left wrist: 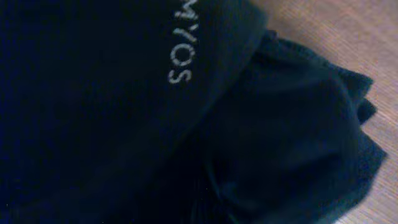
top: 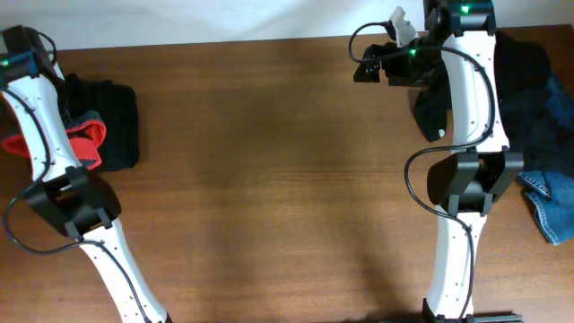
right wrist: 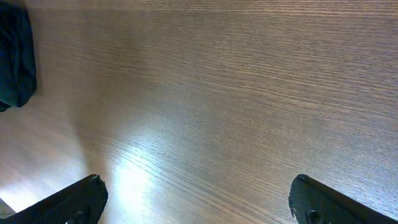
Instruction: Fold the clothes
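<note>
The black trousers [top: 112, 121] lie bunched at the table's left edge, with red-orange lining [top: 85, 135] showing beside my left arm. My left gripper [top: 20, 45] is at the far left by them. Its fingers do not show. The left wrist view is filled with dark cloth [left wrist: 280, 124] bearing white letters [left wrist: 183, 46], seen very close. My right gripper [top: 366, 68] hangs open and empty over bare wood at the back right; its two fingertips [right wrist: 196, 199] are wide apart. A dark garment edge [right wrist: 15, 56] shows at that view's upper left.
A pile of dark clothes [top: 534, 85] lies at the right edge behind my right arm, with blue denim [top: 549, 202] at its front. A black garment [top: 430, 108] lies under the right arm. Bare brown table [top: 269, 161] spans the middle.
</note>
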Robot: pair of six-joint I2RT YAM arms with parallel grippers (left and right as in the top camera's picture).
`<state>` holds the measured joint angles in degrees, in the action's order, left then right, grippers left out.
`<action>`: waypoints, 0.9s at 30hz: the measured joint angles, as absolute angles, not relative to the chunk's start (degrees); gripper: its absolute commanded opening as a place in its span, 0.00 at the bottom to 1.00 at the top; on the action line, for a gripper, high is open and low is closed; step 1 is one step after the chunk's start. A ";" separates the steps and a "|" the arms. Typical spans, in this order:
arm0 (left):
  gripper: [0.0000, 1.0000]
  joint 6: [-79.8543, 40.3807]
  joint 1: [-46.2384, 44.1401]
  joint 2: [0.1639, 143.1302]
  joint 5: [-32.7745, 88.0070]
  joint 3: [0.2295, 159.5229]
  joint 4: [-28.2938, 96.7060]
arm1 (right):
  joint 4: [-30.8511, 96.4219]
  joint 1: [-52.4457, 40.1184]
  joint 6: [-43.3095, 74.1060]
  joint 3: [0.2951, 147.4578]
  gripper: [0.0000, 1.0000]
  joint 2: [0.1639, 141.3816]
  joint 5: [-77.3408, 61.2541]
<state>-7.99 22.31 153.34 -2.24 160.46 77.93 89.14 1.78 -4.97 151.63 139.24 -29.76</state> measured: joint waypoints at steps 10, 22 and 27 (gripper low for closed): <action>0.01 -7.99 21.65 155.57 -3.07 161.58 78.43 | 89.14 1.78 -4.99 151.63 0.99 139.24 -28.51; 0.01 -7.99 23.35 142.65 -2.81 161.32 83.35 | 89.17 1.78 -4.99 151.63 0.99 139.24 -28.51; 0.01 -7.99 27.00 141.95 -2.85 161.29 81.71 | 89.17 1.78 -4.99 151.63 0.99 139.24 -28.51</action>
<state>-7.99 27.00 141.95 -2.85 161.29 81.71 89.17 1.78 -4.99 151.63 139.24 -28.51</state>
